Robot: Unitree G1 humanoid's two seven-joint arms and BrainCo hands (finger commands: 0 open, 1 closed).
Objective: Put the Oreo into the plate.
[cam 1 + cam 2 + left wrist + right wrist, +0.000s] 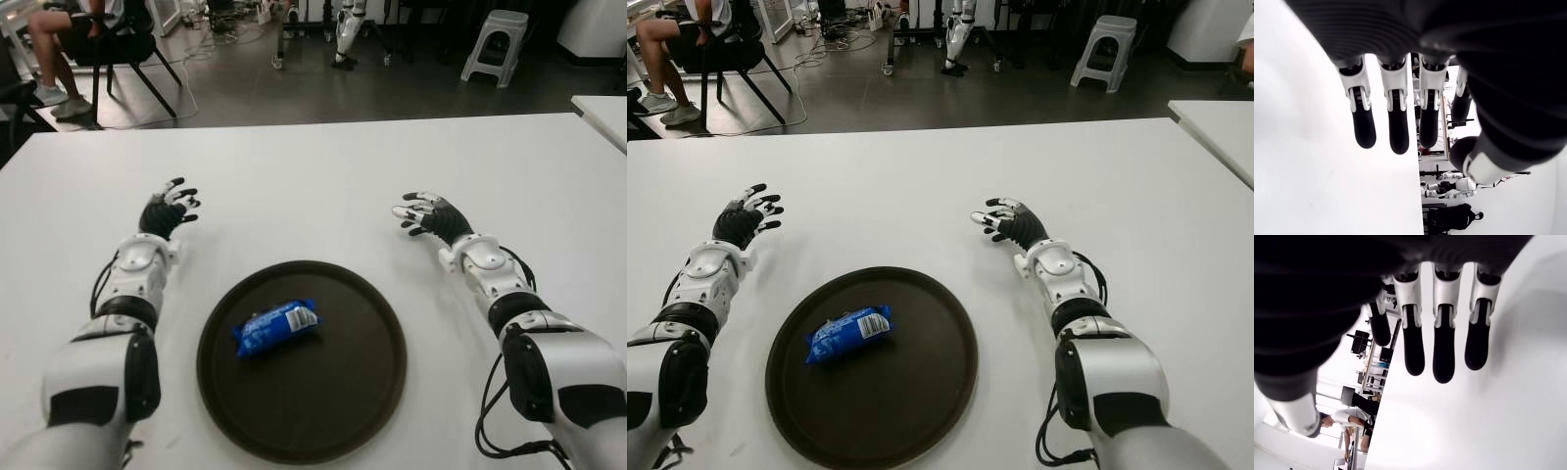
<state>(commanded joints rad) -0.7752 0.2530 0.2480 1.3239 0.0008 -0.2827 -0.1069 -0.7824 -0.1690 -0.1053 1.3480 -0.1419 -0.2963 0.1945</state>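
The Oreo [277,327], a blue packet, already lies inside the dark round plate [367,392], left of the plate's middle. Its long axis runs from the near left to the far right, slightly tilted. The left hand [168,210] shows beyond the plate on the left, the right hand [428,215] beyond it on the right; both have the fingers spread and hold nothing. The left hand seems a little nearer to the packet. I judge the task done, so no grasp is needed on the white desk [323,176].

A broad white table [323,166] fills the view, and sitting flat on it near the front edge is one round dark plate [367,392], between the robot's two forearms.
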